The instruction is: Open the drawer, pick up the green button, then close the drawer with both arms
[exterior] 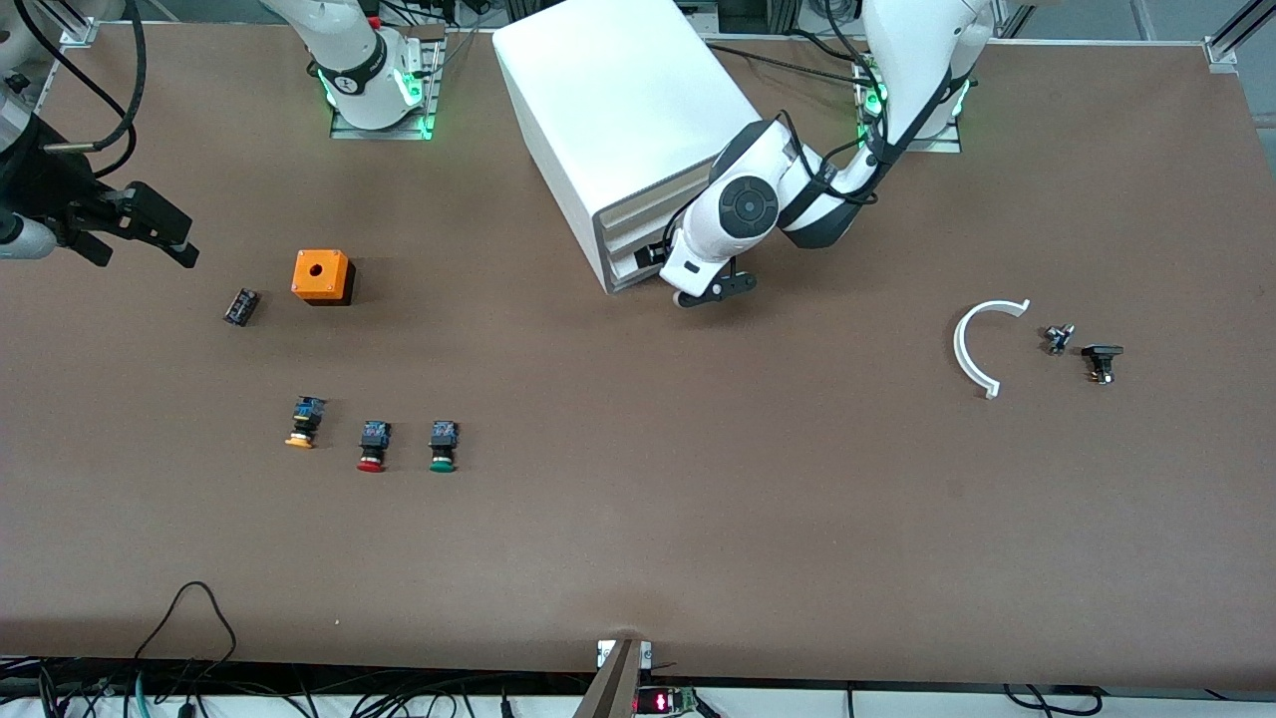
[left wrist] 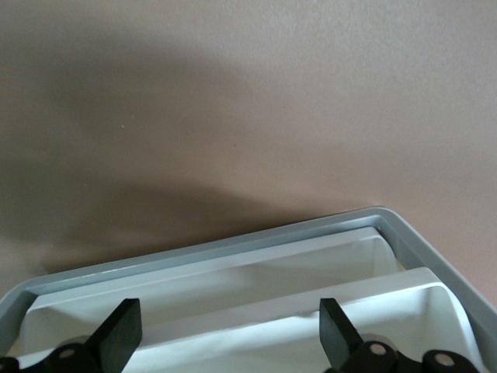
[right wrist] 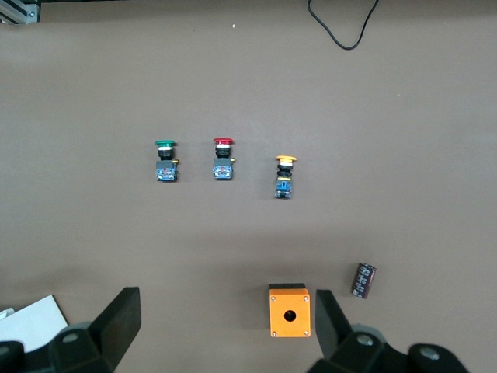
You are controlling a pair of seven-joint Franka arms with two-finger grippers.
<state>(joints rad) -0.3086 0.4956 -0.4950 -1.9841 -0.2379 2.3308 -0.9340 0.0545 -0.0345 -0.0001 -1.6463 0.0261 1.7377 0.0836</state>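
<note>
The white cabinet [exterior: 618, 110] stands at the robots' end of the table. Its lowest drawer [exterior: 630, 267] looks shut. My left gripper [exterior: 660, 255] is open at the cabinet's front, level with the lower drawers. In the left wrist view its fingers [left wrist: 123, 330] spread wide over the white drawer fronts [left wrist: 233, 273]. The green-capped button [exterior: 443, 447] lies on the table nearer the front camera and also shows in the right wrist view [right wrist: 165, 159]. My right gripper [exterior: 148, 254] hangs open and empty over the table's right-arm end; in the right wrist view [right wrist: 225, 330] nothing is between its fingers.
A red-capped button [exterior: 372, 447] and an orange-capped button [exterior: 303, 423] lie beside the green one. An orange box [exterior: 322, 276] and a small dark cylinder [exterior: 241, 306] lie nearer the robots. A white arc [exterior: 982, 344] and two small dark parts [exterior: 1082, 351] lie toward the left arm's end.
</note>
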